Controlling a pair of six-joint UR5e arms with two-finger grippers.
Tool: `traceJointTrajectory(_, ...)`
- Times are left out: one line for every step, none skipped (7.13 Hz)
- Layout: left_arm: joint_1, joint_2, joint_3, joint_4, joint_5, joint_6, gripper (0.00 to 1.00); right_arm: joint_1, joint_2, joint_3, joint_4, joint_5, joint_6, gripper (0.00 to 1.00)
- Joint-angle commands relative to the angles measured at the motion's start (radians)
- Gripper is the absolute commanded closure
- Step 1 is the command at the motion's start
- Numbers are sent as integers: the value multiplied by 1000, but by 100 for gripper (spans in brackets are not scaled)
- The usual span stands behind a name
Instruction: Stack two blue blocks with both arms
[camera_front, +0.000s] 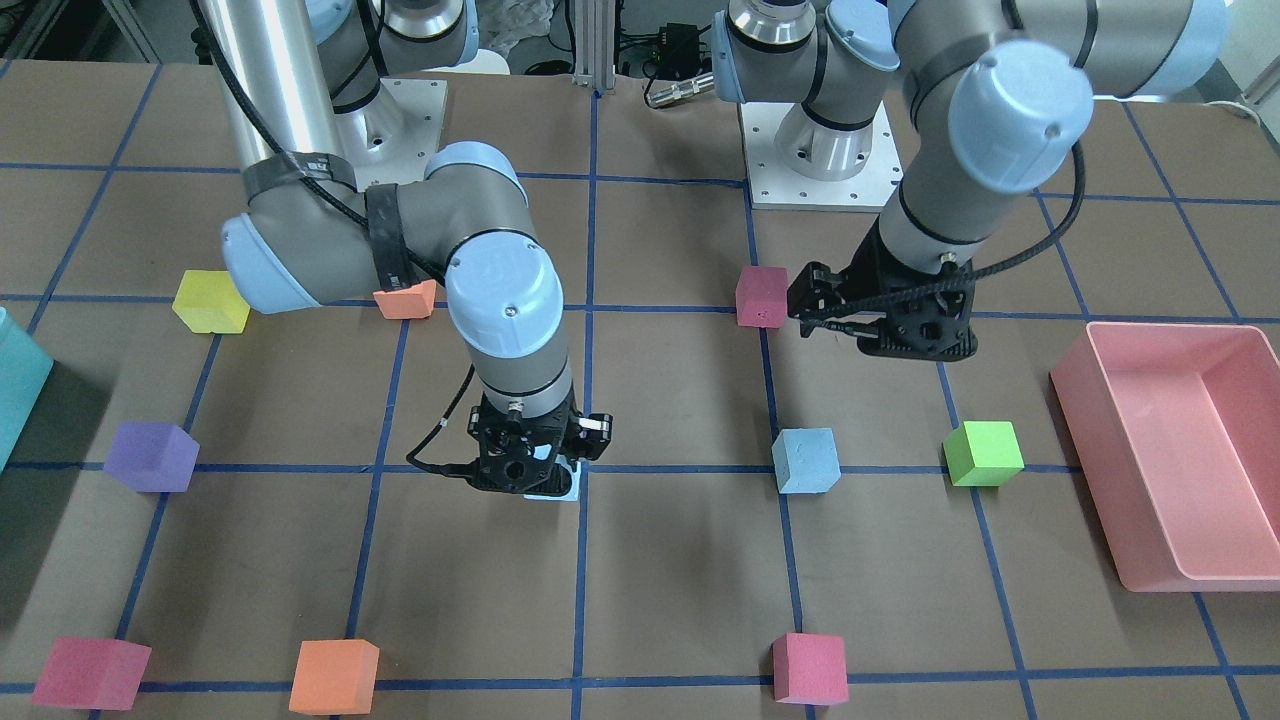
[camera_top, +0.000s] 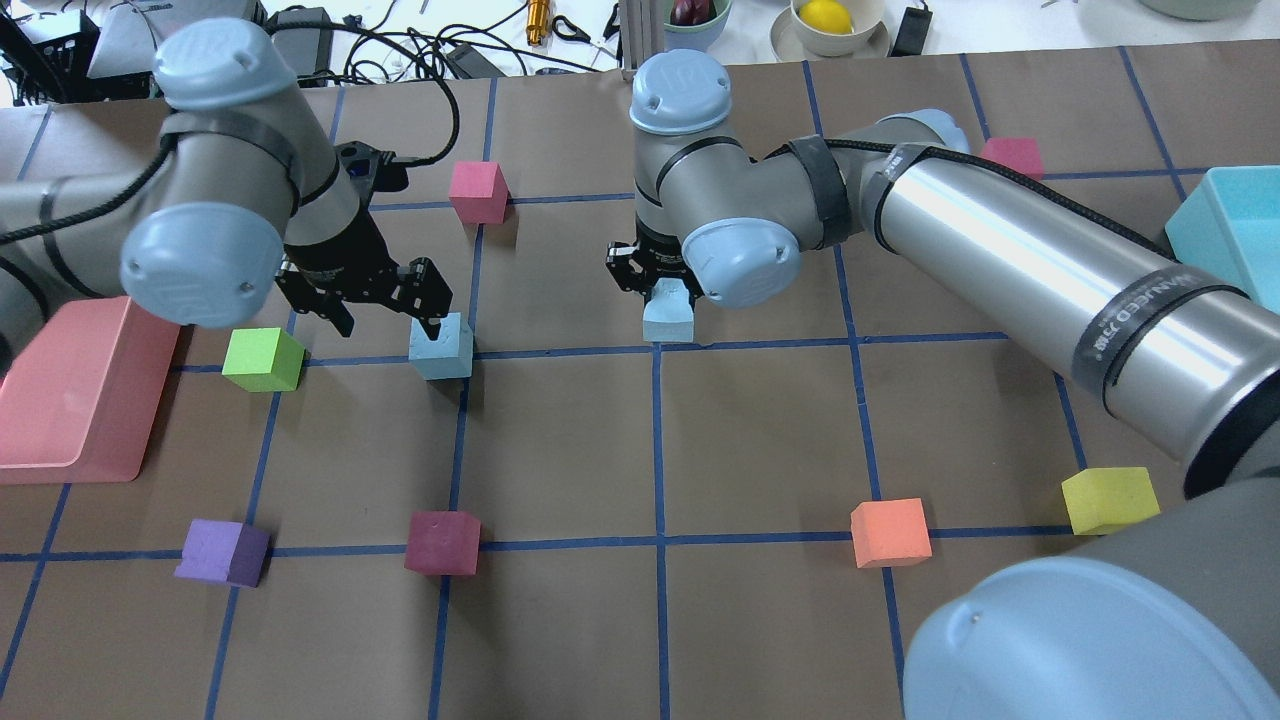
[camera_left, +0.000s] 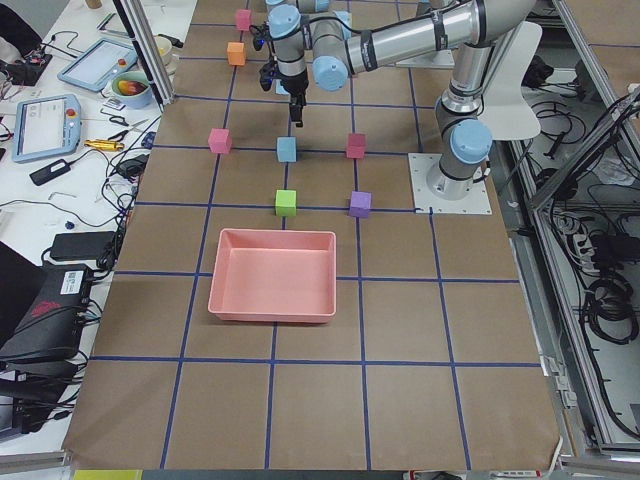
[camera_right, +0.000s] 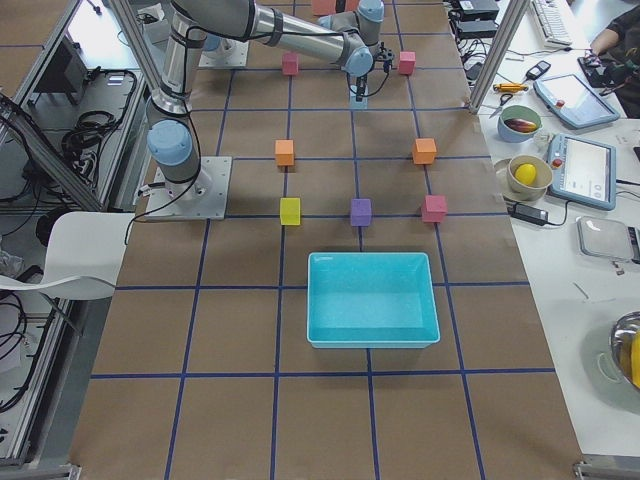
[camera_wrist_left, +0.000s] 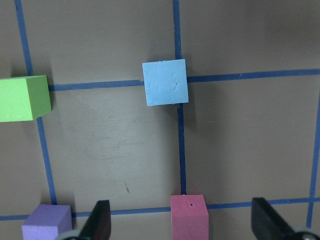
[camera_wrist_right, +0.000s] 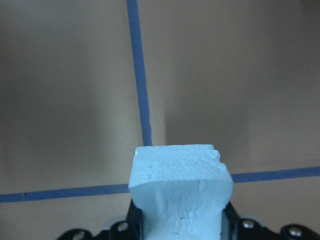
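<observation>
Counter (camera_top: 760, 430) scene: right pincer (camera_front: 535, 478) clamps one blue block (camera_wrist_right: 180, 190); left pincer (camera_top: 388, 318), spread wide, hovers near the second blue block (camera_top: 440, 348).

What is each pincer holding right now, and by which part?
Right pincer grips one blue block by opposite sides; left pincer holds nothing.

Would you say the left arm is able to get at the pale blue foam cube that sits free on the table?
Probably yes: the left gripper hangs open close by the pale blue foam cube, whose top and sides are bare; the green foam cube stands apart.
</observation>
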Motion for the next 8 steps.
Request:
traceJointTrajectory(6, -90, -91, 189, 0, 14, 0, 17, 36, -1, 2, 10, 24, 100)
traceJointTrajectory(7, -131, -83, 238, 3, 2, 0, 38, 48, -7, -9, 11, 25, 100)
traceJointTrajectory(6, -159, -77, 269, 2, -53, 0, 40, 55, -3, -12, 5, 24, 97)
traceJointTrajectory(6, -186, -74, 274, -3, -124, 0, 40, 56, 1, -13, -5, 14, 2)
traceJointTrajectory(6, -199, -71, 308, -6, -117, 0, 38, 50, 2, -12, -19, 5, 0)
traceJointTrajectory(6, -205, -71, 326, -3, -111, 4, 34, 41, -10, -1, -21, 5, 0)
traceJointTrajectory(6, -208, -71, 329, -3, -112, 34, 18, -3, -6, 8, -19, 5, 0)
traceJointTrajectory(6, -207, -69, 331, -3, -124, 55, 5, -52, -10, 55, -19, 5, 0)
